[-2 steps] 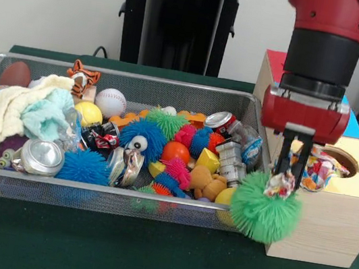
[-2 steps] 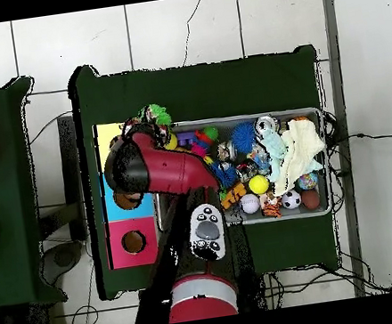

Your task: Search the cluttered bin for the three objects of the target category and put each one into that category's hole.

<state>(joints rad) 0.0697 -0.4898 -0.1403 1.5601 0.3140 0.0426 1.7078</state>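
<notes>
Green spiky ball (image 1: 264, 216) pinched between gripper (image 1: 287, 186) fingers, held beside wooden box (image 1: 331, 213), below hole (image 1: 329, 160). Release not yet made. Similar spiky balls seen left in wire bin (image 1: 97, 198).

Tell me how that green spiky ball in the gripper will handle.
The green spiky ball hangs from the gripper by a few strands, so it is probably light. Its long soft spikes likely flex and may slip free. It probably won't roll far.
</notes>
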